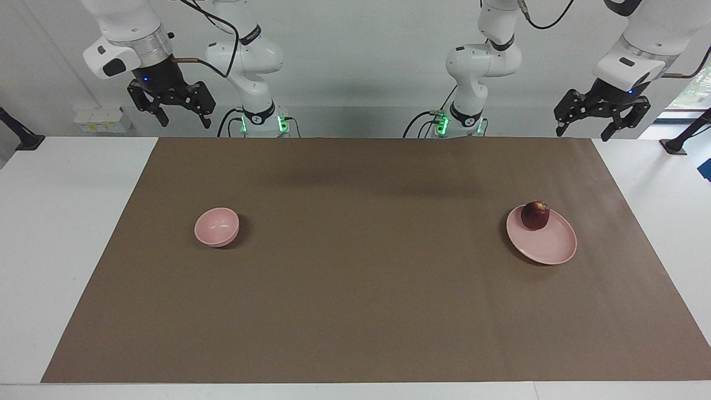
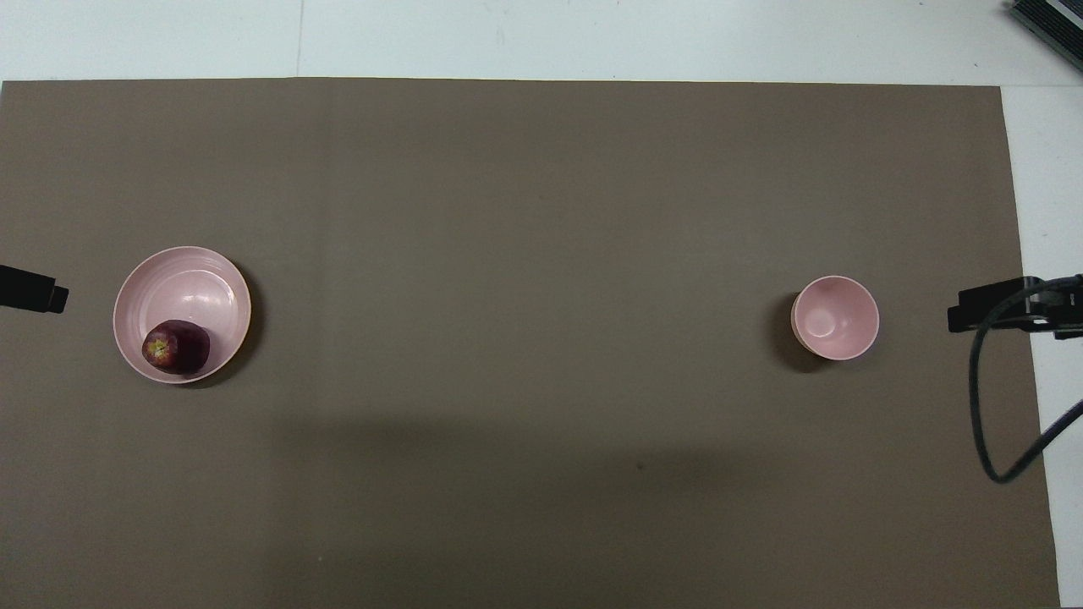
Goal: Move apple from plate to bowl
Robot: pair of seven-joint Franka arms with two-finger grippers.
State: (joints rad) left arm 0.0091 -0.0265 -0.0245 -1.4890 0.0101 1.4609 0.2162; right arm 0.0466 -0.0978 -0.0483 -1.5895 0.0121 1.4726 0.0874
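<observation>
The dark red apple sits on the wide pale pink plate, on the part of it nearer the robots, toward the left arm's end of the table. The small pale pink bowl stands empty toward the right arm's end. My left gripper hangs open and empty, high over the table's left end. My right gripper hangs open and empty, high over the table's right end. Both arms wait, well apart from the objects.
A brown mat covers most of the white table. Only the grippers' tips show at the side edges of the overhead view, with a black cable looping by the right one.
</observation>
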